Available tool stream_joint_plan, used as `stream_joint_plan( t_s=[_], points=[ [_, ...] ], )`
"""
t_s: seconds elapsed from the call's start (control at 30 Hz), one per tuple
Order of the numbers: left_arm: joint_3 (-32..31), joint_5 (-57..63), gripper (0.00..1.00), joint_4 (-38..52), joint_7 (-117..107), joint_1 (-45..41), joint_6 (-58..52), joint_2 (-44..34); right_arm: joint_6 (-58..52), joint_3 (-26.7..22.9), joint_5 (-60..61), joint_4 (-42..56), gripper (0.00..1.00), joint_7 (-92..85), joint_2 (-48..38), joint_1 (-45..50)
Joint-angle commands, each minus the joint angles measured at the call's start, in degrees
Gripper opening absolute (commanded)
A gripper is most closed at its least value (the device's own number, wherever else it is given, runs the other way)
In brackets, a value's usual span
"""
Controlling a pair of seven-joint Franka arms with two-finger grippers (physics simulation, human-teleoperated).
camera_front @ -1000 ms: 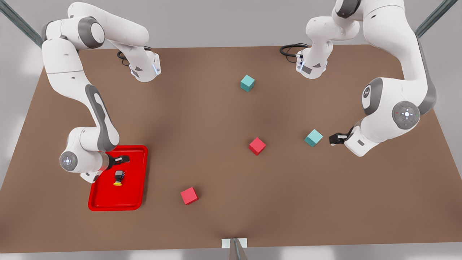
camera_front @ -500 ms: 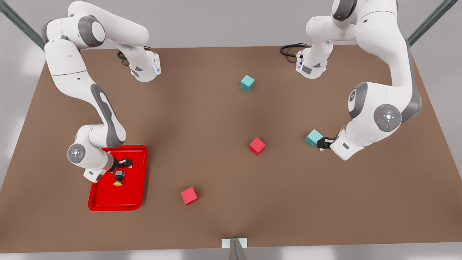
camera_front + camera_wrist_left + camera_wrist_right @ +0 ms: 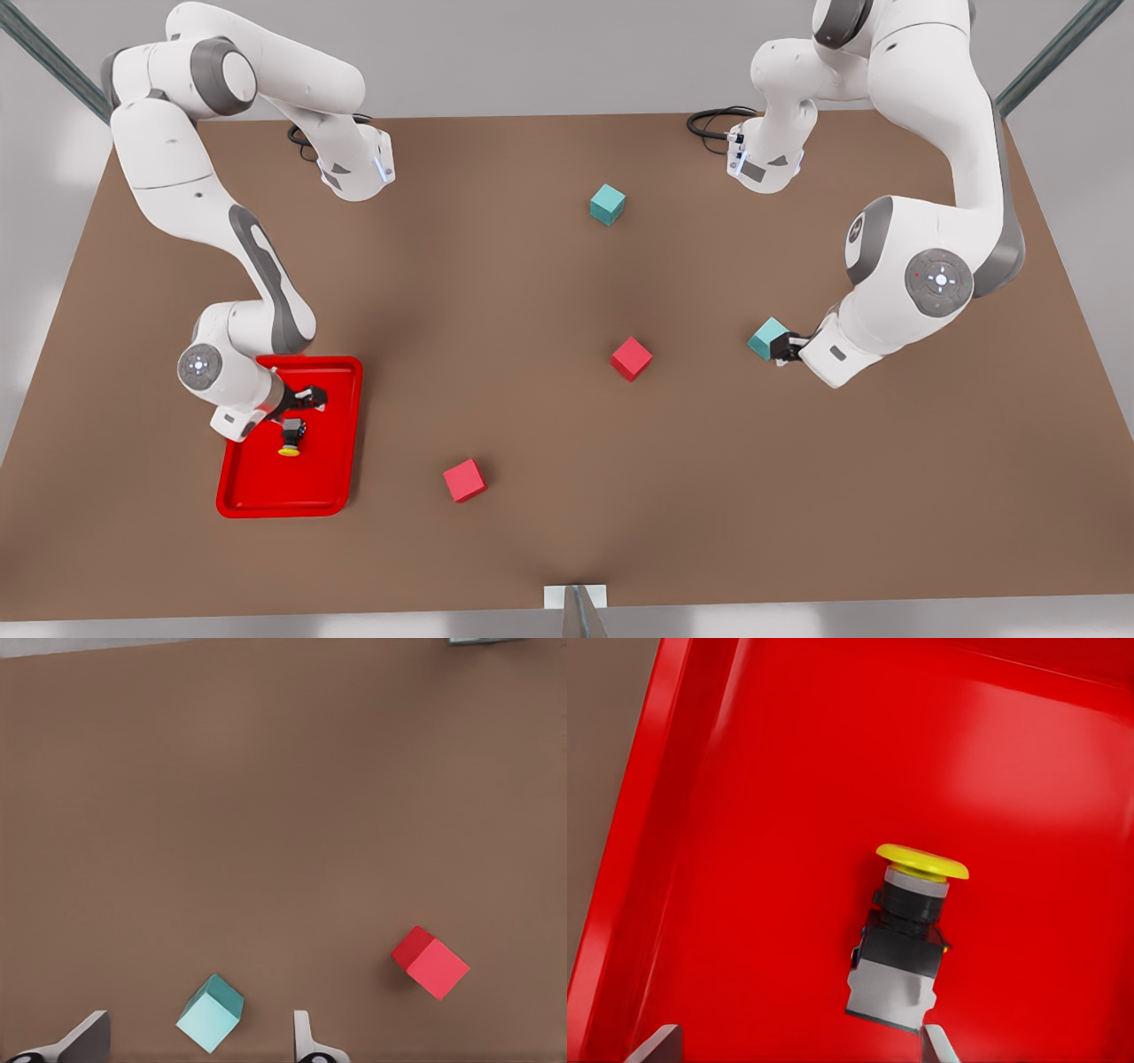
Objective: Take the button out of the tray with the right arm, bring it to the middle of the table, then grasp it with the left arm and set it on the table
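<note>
The button (image 3: 291, 436), a dark body with a yellow cap, lies on its side in the red tray (image 3: 266, 487) on the brown table (image 3: 532, 292), at the front view's left. My right gripper (image 3: 301, 399) hangs open just behind it, over the tray. In the right wrist view the button (image 3: 908, 939) lies close to one of the fingertips (image 3: 935, 1045) of the right gripper (image 3: 796, 1050). At the front view's right, my left gripper (image 3: 784, 347) is open beside a teal cube (image 3: 767, 338). In the left wrist view that cube (image 3: 210, 1012) sits between the open fingers of the left gripper (image 3: 195, 1045).
A red cube (image 3: 631, 358) sits near the table's middle and another red cube (image 3: 464, 479) nearer the front edge. A second teal cube (image 3: 607, 204) lies toward the back. Both arm bases stand at the far edge.
My right gripper has come closer to the button in the tray. My left arm has swung toward the front view's left, bringing its gripper up to the teal cube.
</note>
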Motion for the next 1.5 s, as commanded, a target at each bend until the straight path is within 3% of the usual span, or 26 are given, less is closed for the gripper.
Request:
stream_joint_plan(
  t_s=[0.0, 0.23, 0.3, 0.47, 1.37, 1.47],
  points=[
    [-0.17, 0.05, 1.00, 0.00, -0.19, 0.03, -0.38, -0.01, 0.78, 0.01, -3.73, -0.02, 1.00, 1.31, 0.26, -0.01],
    [-0.17, -0.04, 1.00, 0.00, -0.28, -0.50, -0.38, 0.08, 1.13, 0.01, -3.82, -0.11, 1.00, 11.68, 1.31, -0.01],
    [-0.17, 0.05, 1.00, 0.00, -0.28, -0.50, -0.38, 0.08, 1.39, 0.01, -3.73, -0.11, 1.00, 25.72, 1.40, -0.18],
    [-0.61, 0.05, 1.00, 0.00, -0.28, -0.76, -1.26, -0.09, 1.04, 0.01, -3.64, -0.81, 1.00, 28.91, 1.05, -0.18],
    [-0.70, 0.05, 1.00, -0.09, -0.90, -2.78, -2.40, 0.00, 1.13, 0.27, -10.41, 5.43, 1.00, 25.04, 5.10, 0.08],
    [-0.70, 0.05, 1.00, -0.09, -0.81, -2.70, -2.32, 0.00, -2.64, 3.00, -14.10, 8.06, 1.00, 23.73, 6.06, -2.91]
  ],
)
